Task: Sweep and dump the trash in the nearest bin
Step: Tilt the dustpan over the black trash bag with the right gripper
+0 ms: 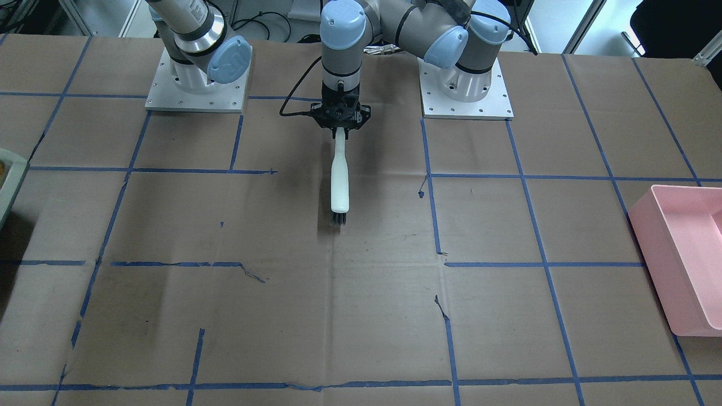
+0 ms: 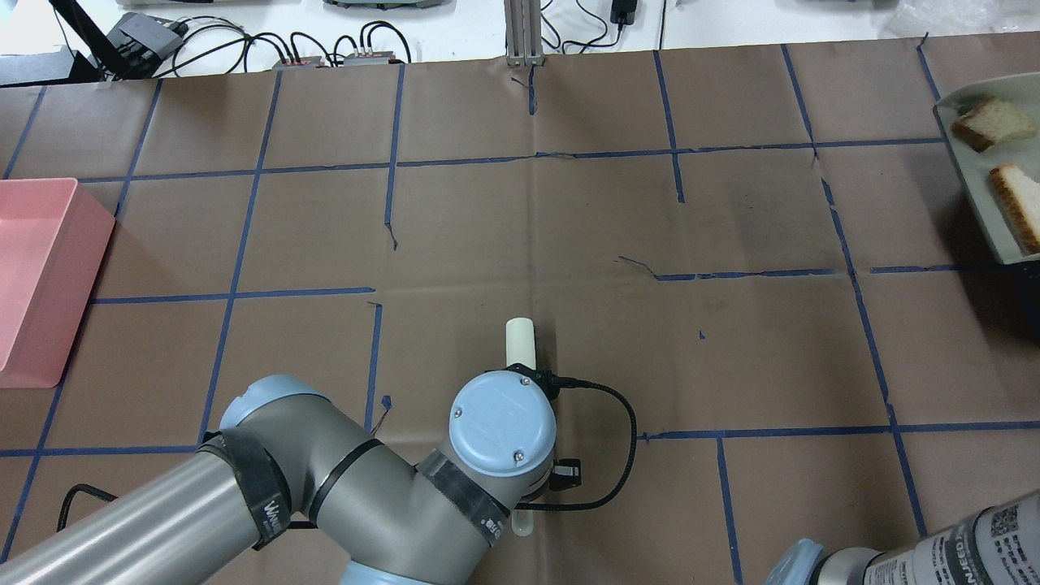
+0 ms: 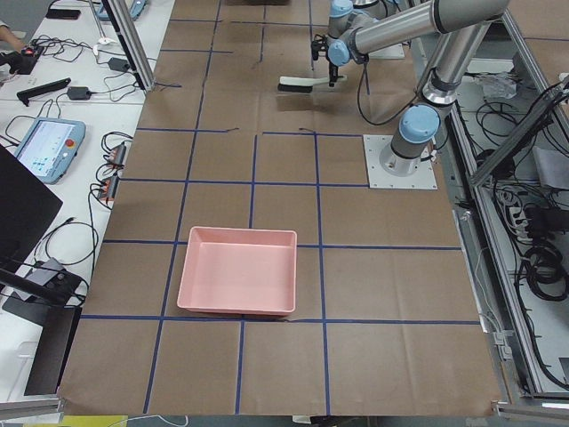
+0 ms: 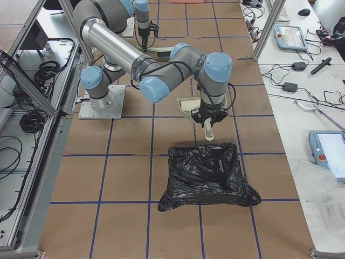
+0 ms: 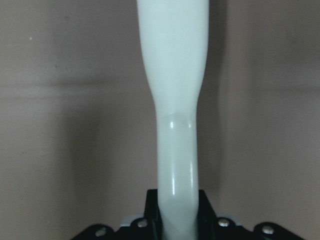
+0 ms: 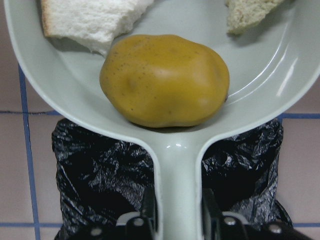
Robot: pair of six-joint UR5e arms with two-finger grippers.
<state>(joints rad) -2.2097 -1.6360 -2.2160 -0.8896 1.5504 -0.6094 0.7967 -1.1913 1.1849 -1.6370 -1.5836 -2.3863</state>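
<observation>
My right gripper (image 6: 177,202) is shut on the handle of a pale green dustpan (image 6: 272,100). The pan holds the yellow-brown potato (image 6: 165,80) and two pieces of white bread (image 6: 90,20) (image 6: 250,10), roughly level. Both bread pieces (image 2: 983,122) (image 2: 1020,203) show at the right edge of the overhead view. In the exterior right view, the gripper (image 4: 207,123) holds the pan just beyond the far edge of a black trash bag (image 4: 207,172). My left gripper (image 1: 340,128) is shut on a white brush (image 1: 340,180), bristles down at mid table.
A pink bin (image 2: 41,276) sits at the table's left end and looks empty in the exterior left view (image 3: 238,271). Brown paper with blue tape lines (image 1: 541,248) covers the table. The arm bases (image 1: 197,84) (image 1: 467,90) stand along the robot's edge.
</observation>
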